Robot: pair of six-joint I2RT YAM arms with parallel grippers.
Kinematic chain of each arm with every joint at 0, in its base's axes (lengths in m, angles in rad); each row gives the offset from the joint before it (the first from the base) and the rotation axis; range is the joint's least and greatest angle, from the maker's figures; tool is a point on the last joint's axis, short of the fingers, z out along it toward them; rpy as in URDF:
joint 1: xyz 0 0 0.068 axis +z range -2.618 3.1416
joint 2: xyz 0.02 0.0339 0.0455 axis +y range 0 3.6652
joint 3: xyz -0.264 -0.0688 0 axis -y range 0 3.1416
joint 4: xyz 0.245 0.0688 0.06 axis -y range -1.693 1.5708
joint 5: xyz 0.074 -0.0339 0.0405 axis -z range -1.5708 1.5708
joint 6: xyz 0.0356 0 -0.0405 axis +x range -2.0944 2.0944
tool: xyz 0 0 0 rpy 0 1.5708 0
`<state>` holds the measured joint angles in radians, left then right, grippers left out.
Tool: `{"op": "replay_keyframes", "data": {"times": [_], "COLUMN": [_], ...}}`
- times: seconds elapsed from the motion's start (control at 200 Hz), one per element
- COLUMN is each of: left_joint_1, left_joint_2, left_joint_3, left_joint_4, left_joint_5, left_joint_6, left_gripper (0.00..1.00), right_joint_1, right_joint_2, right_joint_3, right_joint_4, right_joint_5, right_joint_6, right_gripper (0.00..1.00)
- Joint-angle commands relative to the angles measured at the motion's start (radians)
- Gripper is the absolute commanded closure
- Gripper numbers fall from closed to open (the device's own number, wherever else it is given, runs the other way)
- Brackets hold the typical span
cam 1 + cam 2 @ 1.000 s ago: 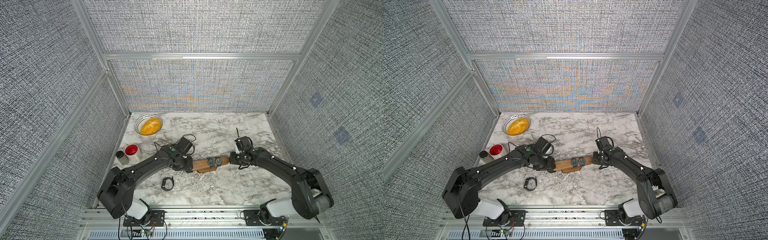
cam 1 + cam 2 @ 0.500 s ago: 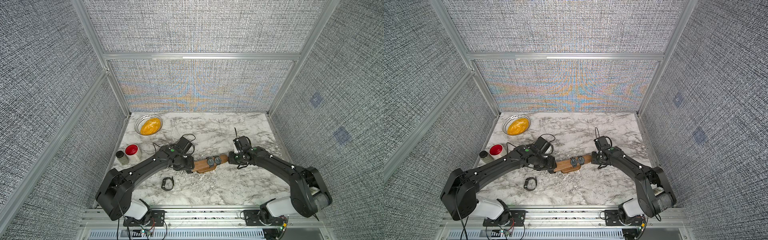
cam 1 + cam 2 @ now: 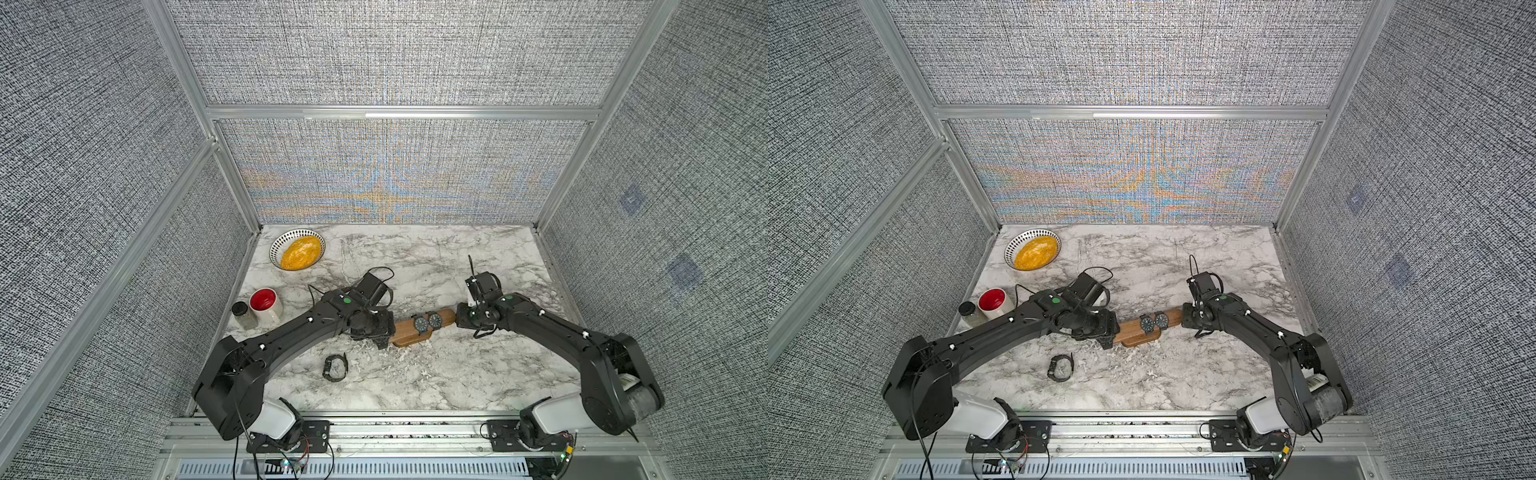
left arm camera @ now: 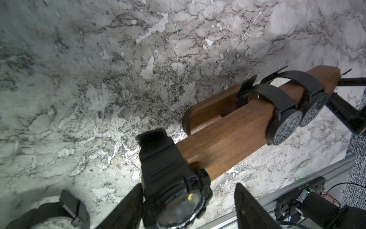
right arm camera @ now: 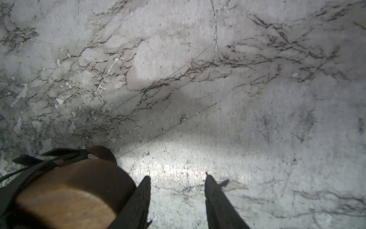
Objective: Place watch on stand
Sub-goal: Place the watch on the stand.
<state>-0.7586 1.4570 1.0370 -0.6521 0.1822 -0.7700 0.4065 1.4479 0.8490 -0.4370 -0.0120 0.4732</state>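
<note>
The white, grey-veined marble tabletop [image 3: 419,386] is carrying five things directly. A bowl [image 3: 275,249] with a black-and-white patterned rim, filled with something yellow, is sitting in the far left corner. Nearer along the left edge, a white mug [image 3: 271,318] with a red inside is standing upright just beside a small black-lidded jar [image 3: 243,318]. The wooden stand [image 3: 403,331] is resting on its base near the middle, and a black wristwatch [image 3: 326,368] is lying on the marble in front of it to the left, apart from it.

Nothing can be read: print on the watch [image 4: 178,202] dial is too blurred.
</note>
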Motion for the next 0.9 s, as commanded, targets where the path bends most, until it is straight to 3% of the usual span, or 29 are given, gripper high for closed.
{"op": "replay_keyframes", "data": {"times": [0.0,0.505,0.896], "left_joint_1": [-0.007,-0.025,-0.029], "left_joint_2": [-0.017,-0.052,-0.141], "left_joint_3": [-0.012,-0.021,-0.043], "left_joint_4": [0.027,-0.035,-0.092], "left_joint_5": [-0.007,-0.035,-0.067], "left_joint_6": [-0.048,-0.116,-0.142], "left_gripper": [0.28,0.32,0.32], "right_joint_1": [0.005,0.016,-0.124], "right_joint_2": [-0.004,0.001,0.086], "right_joint_3": [0.004,0.009,0.174], "right_joint_4": [0.006,-0.004,-0.058], "right_joint_5": [-0.014,-0.003,-0.004], "right_joint_6": [0.011,0.000,-0.257], "right_gripper": [0.53,0.54,0.49]}}
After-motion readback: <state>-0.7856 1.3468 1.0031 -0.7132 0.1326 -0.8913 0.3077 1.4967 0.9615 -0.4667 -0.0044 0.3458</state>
